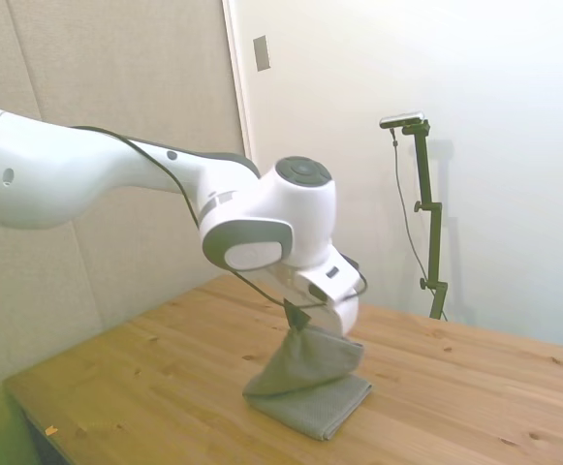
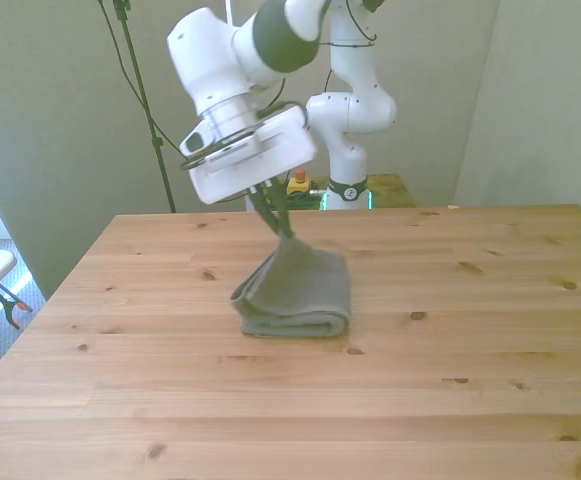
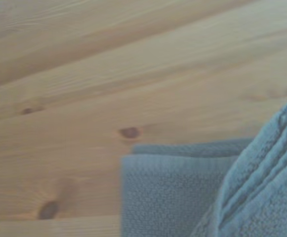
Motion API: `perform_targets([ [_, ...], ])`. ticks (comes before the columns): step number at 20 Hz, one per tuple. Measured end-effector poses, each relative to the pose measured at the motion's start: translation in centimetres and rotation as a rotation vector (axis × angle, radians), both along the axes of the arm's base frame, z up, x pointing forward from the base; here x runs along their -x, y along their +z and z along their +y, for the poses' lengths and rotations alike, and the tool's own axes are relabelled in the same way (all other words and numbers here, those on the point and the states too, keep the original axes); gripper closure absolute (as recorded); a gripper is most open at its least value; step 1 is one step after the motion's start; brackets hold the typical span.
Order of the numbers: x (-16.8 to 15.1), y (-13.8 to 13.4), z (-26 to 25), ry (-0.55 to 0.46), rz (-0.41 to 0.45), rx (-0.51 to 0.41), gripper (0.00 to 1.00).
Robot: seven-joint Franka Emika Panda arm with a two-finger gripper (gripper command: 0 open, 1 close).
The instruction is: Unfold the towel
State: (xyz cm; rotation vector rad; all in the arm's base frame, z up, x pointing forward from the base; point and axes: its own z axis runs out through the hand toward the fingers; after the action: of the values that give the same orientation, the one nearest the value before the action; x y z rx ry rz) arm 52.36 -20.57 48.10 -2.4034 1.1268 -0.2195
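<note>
Just one towel (image 2: 300, 295) – gripper (image 2: 281, 226) pinching its upper layer up off the table (image 2: 450, 380)

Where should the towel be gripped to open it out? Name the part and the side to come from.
Grip the towel at the free corner of its top layer, coming from above. The gripper appears already shut on that raised corner: the top layer peaks up to it, while the lower fold lies flat on the table. The loose edges face the camera in the front view, so the rounded fold is on the far side.
</note>
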Motion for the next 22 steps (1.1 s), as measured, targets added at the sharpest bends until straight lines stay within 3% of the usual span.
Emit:
perform_targets([
  [4, -1.3, 1.6, 6.8, 0.127, -0.029, 0.059, 1.00],
  [14, -1.3, -0.2, 16.3, 0.302, -0.075, 0.091, 1.00],
  [15, -1.0, -0.3, 17.1, 0.327, -0.089, 0.094, 0.00],
  [18, 0.3, -1.5, 19.1, 0.443, -0.113, 0.117, 0.00],
  [22, 2.2, -4.3, 20.8, 0.658, -0.077, 0.103, 0.00],
])
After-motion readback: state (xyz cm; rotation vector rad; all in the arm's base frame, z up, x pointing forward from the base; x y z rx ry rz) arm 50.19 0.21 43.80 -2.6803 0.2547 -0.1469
